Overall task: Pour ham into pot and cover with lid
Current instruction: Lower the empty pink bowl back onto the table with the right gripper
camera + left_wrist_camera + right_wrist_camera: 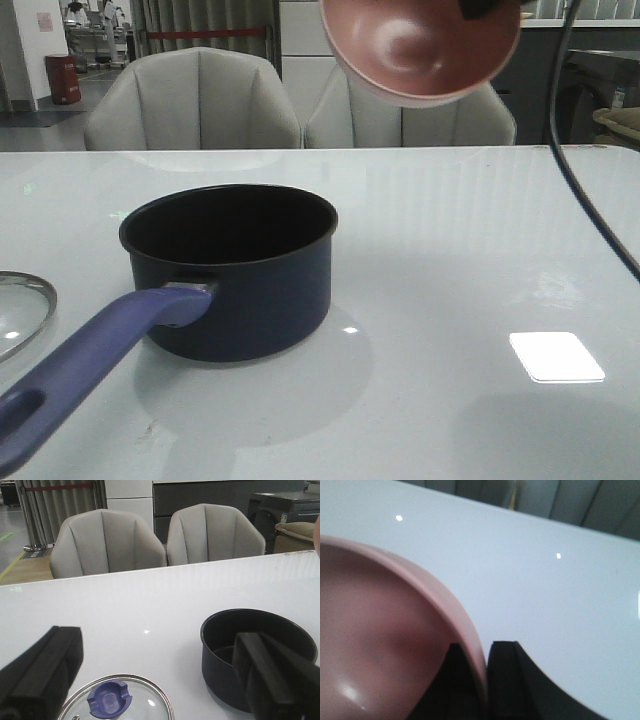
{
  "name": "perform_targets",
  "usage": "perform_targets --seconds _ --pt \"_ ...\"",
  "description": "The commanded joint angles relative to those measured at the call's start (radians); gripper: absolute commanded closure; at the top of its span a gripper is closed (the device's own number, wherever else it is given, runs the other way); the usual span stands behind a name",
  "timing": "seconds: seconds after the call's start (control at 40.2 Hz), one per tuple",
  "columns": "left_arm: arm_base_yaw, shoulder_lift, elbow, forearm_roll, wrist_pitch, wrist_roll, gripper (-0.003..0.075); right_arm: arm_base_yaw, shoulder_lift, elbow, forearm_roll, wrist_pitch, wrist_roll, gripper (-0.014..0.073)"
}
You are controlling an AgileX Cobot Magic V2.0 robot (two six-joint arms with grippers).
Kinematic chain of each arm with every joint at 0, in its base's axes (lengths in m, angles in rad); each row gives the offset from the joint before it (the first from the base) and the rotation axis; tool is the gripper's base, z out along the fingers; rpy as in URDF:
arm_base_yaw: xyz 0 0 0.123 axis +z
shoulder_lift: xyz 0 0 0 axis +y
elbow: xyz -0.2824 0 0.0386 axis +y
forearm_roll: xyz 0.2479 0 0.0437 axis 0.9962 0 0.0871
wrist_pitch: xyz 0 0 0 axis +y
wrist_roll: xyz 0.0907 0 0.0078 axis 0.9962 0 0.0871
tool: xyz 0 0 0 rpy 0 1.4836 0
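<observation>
The dark navy pot [240, 270] stands on the white table left of centre, its purple-blue handle [90, 370] pointing toward the near left corner. The glass lid [20, 310] lies flat to its left. High above and right of the pot, my right gripper [481, 647] is shut on the rim of a pink bowl [420, 45], which is tipped so its inside faces the front camera and looks bare. My left gripper [155, 635] hovers open over the lid [150, 700] and its blue knob [109, 697], beside the pot [260, 625]. The ham is out of view.
Two grey chairs [195, 100] stand behind the table's far edge. A black cable [590, 200] hangs across the right side. A bright light patch [556, 356] reflects on the tabletop at right.
</observation>
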Motion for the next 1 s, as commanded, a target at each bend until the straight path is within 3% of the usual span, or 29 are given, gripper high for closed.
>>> perform_targets --seconds 0.0,0.249,0.622,0.97 --pt "-0.008 0.01 -0.027 -0.004 -0.077 0.001 0.0073 -0.049 -0.033 -0.034 0.076 0.085 0.033 0.0452" --pt "-0.008 0.01 -0.027 -0.004 -0.077 0.001 0.0073 -0.182 -0.013 -0.034 0.214 0.31 0.032 0.0452" --pt "-0.008 0.01 -0.027 -0.004 -0.077 0.001 0.0073 -0.359 0.117 -0.048 0.283 0.54 0.007 0.0452" --pt "-0.008 0.01 -0.027 -0.004 -0.077 0.001 0.0073 -0.379 0.305 -0.164 0.403 0.679 -0.149 0.0448"
